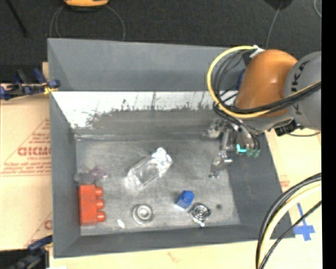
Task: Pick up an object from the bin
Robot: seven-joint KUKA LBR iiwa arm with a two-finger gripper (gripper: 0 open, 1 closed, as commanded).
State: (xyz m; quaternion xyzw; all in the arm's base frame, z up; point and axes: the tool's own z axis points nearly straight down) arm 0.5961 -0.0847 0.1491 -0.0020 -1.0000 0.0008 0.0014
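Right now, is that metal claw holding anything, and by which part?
Nothing, as far as the view shows. The gripper hangs over bare bin floor on the right; the nearest thing, a small blue block, lies apart from it.

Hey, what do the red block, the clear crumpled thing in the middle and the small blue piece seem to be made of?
Red block: likely hard moulded plastic, matte, with studs along one side. Clear thing: seems thin transparent plastic, glossy, judging by creases and white glints; bag or wrapper, unclear. Blue piece: probably solid plastic, even saturated colour.
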